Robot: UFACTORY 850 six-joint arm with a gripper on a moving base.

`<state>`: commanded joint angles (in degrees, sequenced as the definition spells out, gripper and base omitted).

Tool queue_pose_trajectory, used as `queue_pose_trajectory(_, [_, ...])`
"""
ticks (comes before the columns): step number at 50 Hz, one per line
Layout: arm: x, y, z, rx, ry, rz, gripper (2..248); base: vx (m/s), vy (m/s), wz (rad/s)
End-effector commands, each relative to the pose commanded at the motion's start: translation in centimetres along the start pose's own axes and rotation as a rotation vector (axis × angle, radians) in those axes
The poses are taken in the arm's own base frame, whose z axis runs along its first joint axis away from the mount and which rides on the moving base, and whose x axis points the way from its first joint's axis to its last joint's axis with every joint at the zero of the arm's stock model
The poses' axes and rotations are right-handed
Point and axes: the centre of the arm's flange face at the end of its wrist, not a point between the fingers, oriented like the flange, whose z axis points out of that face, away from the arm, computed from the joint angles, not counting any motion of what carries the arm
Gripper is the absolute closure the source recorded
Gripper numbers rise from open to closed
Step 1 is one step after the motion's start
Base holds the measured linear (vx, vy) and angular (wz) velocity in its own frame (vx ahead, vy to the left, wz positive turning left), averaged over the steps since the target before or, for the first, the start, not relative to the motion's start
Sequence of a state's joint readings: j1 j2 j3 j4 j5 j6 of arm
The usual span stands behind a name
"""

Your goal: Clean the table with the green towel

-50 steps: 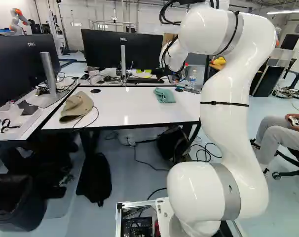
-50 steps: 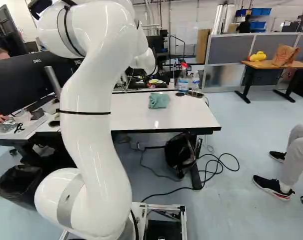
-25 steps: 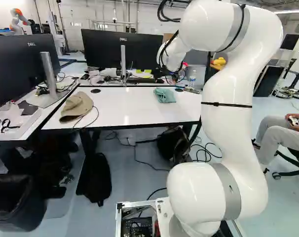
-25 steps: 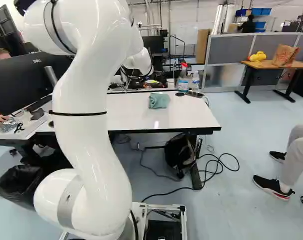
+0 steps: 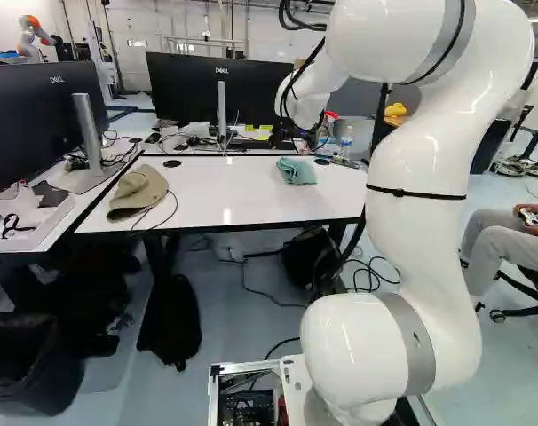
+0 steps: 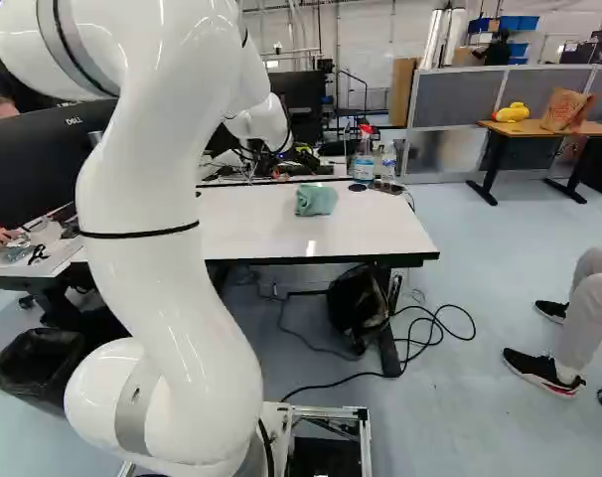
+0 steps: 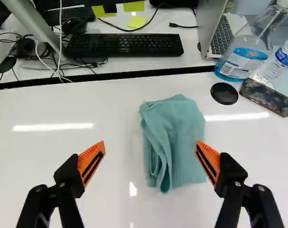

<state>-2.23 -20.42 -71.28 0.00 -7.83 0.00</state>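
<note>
The black gripper [image 5: 285, 133] hangs from the arm's wrist beyond the towel's far left in the left base view, small and partly lost against the clutter. In the wrist view the gripper [image 7: 150, 142] has its orange-padded fingers wide apart, with nothing gripped. The green towel [image 7: 175, 142] lies folded and rumpled on the white table [image 7: 110, 190], ahead of the fingers and nearer the right-hand one. The same towel [image 6: 315, 200] shows on the far half of the table in the right base view.
A cap [image 5: 138, 192] with a cable lies at the table's left in the left base view. In the wrist view a spray bottle [image 7: 246, 52], water bottle [image 7: 277, 64], phone [image 7: 266, 97] and black disc [image 7: 224, 93] stand beyond the towel. Monitors [image 5: 217, 89] rise behind. Another robot [image 5: 31, 37] is far off.
The arm's upper joint has swung right in the left base view, while the wrist and gripper have shifted a little left. The towel and base have stayed put.
</note>
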Motion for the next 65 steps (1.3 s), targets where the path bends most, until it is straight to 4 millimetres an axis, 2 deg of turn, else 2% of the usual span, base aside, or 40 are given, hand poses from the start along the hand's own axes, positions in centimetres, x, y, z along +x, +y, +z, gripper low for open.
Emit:
queue_pose_trajectory(39, [-5.0,-3.6,-5.2,0.044,-0.030,-0.049,3,0.000,0.000,0.000])
queue_pose_trajectory(65, [-8.8,-3.6,-8.8,0.049,-0.041,-0.054,3,0.000,0.000,0.000])
